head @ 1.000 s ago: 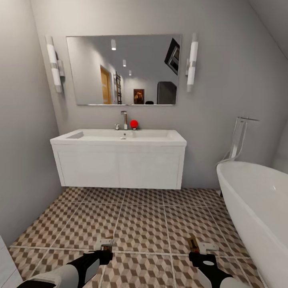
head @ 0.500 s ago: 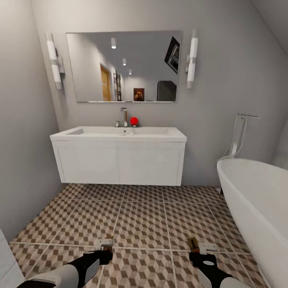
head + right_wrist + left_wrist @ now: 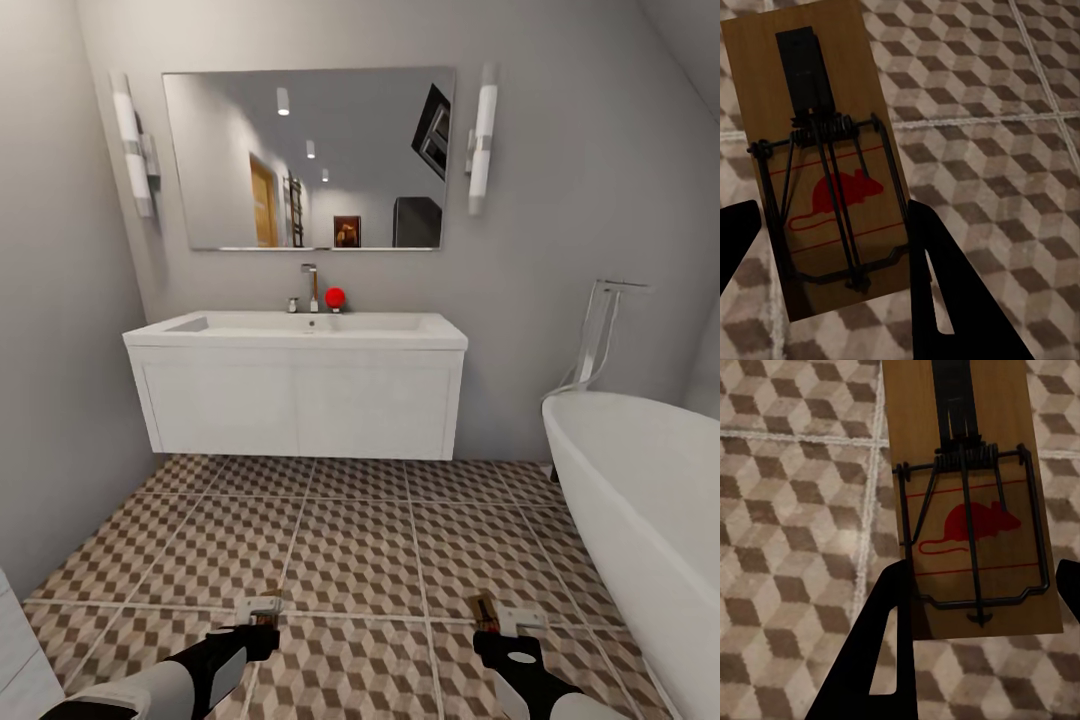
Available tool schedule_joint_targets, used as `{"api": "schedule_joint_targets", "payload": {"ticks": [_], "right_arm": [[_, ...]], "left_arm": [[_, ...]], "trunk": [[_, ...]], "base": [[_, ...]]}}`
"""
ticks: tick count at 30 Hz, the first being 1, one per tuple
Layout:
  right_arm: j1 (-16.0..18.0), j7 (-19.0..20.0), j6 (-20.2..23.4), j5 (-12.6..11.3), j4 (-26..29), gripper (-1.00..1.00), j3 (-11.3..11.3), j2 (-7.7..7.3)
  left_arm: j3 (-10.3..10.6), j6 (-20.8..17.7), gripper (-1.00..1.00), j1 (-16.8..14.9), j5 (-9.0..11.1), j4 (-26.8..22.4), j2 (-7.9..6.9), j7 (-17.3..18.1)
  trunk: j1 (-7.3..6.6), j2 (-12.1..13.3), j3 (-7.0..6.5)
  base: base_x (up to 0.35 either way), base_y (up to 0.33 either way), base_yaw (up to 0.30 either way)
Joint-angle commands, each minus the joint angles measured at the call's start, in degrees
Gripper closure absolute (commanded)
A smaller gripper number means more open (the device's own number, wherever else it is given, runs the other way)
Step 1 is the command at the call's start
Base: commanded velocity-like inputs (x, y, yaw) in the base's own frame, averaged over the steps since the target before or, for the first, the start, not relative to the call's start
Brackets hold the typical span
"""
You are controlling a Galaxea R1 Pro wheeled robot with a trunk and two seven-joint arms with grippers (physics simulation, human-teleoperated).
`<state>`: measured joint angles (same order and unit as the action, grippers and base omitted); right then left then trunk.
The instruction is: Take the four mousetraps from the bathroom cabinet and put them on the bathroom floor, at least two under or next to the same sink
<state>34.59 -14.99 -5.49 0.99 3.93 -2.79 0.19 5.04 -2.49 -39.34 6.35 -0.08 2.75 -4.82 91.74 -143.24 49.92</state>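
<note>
Each of my grippers holds a mousetrap above the bathroom floor [image 3: 350,550]. In the left wrist view a brown wooden mousetrap [image 3: 967,495] with a red mouse print and a wire spring sits between the black fingers [image 3: 881,660]; my left gripper [image 3: 262,618] is shut on it. My right gripper [image 3: 490,620] is shut on a second mousetrap [image 3: 825,165], clamped between its dark fingers [image 3: 937,292]. The white bathroom sink [image 3: 300,325] with a chrome tap and a red egg-shaped object stands on its two-door vanity straight ahead against the wall. The cabinet under the sink is in view.
A white bathtub [image 3: 640,500] with a chrome floor-standing tap [image 3: 600,335] fills the right side. A grey wall closes the left. A mirror [image 3: 305,160] with two tube lights hangs over the sink. Patterned floor lies open between me and the vanity.
The whole head view has shifted: sink and mirror sit slightly higher and the basin top looks flatter, so the camera moved. Both grippers keep their traps in the same place in the picture.
</note>
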Motion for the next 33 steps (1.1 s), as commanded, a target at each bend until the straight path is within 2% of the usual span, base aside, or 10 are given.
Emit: {"api": "schedule_joint_targets", "payload": {"ticks": [1,33], "right_arm": [[0.0,-0.1,-0.2,0.1,-0.1,1.00,-0.3,0.01],[0.0,0.0,-0.4,0.1,-0.1,1.00,-0.6,-0.27]], "left_arm": [[0.5,-0.2,1.00,0.0,0.6,0.0,0.01,-0.2],[0.5,0.1,1.00,0.0,0.9,0.0,-0.36,-0.3]], "trunk": [[-0.01,0.0,0.13],[-0.01,0.0,3.12]], "base": [[0.000,0.000,0.000],[0.000,0.000,0.000]]}}
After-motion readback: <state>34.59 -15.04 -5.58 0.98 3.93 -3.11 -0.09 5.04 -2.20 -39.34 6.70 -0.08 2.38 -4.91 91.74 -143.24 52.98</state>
